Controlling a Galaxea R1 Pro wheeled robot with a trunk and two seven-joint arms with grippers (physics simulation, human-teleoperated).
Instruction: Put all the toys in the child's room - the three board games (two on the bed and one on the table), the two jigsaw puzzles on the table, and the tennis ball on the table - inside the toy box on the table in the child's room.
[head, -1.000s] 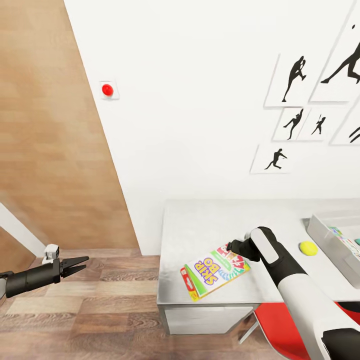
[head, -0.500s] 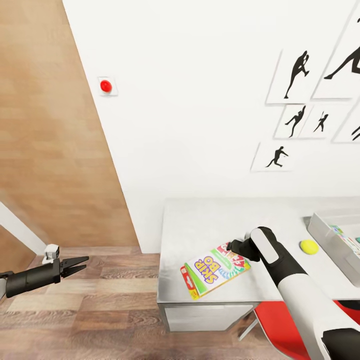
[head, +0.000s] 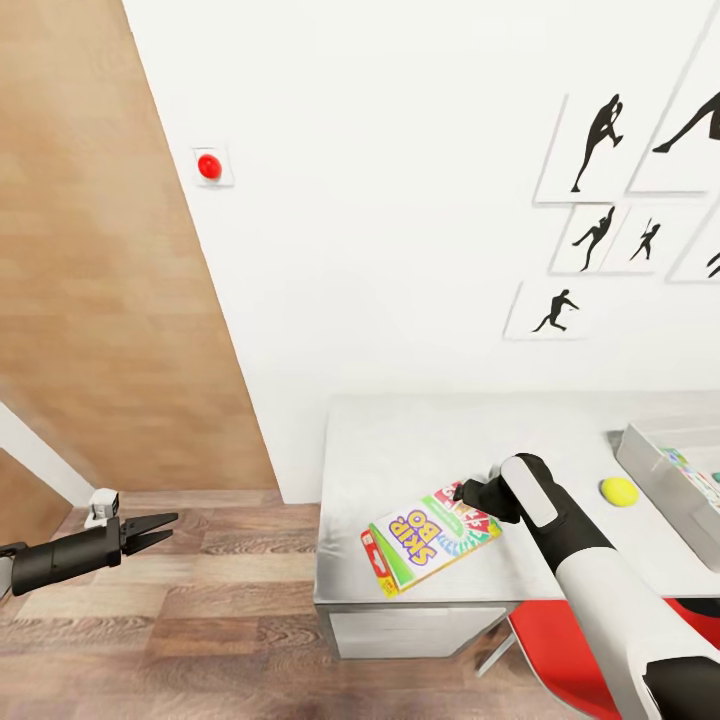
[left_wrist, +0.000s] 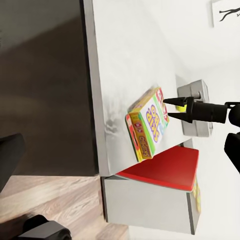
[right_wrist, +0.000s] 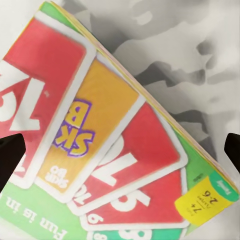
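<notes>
The bench (head: 400, 440) is pale grey-white and stands against a white wall (head: 400, 200). Black pictures of ball players (head: 600, 140) hang on that wall, and there is a small red button (head: 209, 166) on it too. The floor (head: 200, 620) is made of wood planks, and a wooden door (head: 90, 250) is to the left.

A Skip-Bo game box (head: 432, 538) lies flat near the front edge of the bench. The right tool (head: 462, 492) hangs just above its far corner with its fingers spread wide and nothing in them. The tennis ball (head: 619, 491) sits on the bench just beside the toy box (head: 650, 470), which is at the right edge. Something colourful lies in the toy box.

The left tool (head: 165, 525) is well away over the floor, its fingers apart and holding nothing. Something red (head: 560, 640) shows under the bench.
</notes>
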